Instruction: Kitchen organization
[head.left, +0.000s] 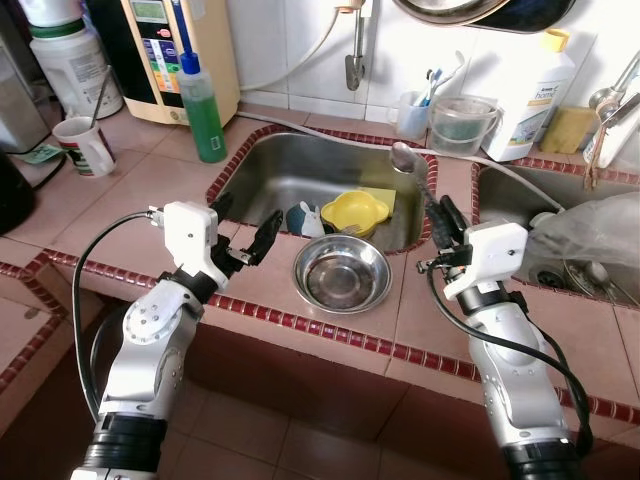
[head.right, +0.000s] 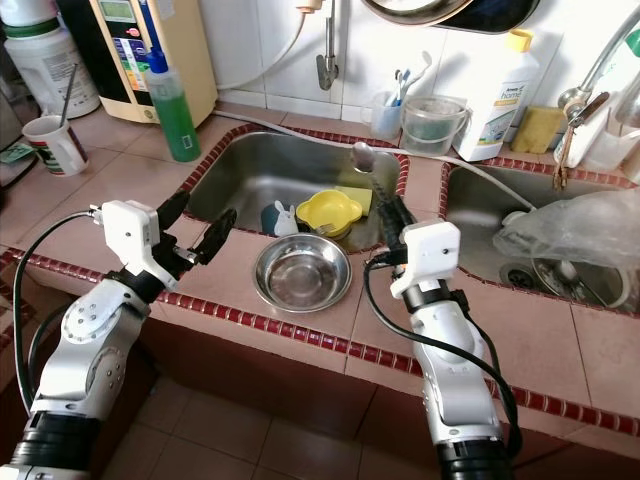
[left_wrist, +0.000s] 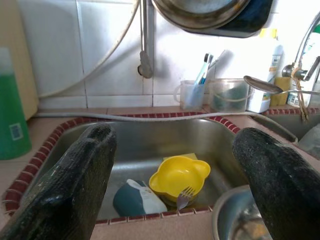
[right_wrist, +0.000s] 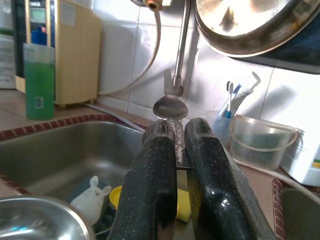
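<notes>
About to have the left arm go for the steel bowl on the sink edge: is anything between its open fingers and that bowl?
Nothing visible. The left gripper is open just beside the steel bowl, with only bare counter tile between. The right gripper holds a spoon on the bowl's far side.

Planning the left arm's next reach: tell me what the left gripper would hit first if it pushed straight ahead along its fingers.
Probably the tiled wall behind the sink, or the things standing before it; the open left gripper points about level over the sink, well above the yellow bowl. Depth is unclear.
</notes>
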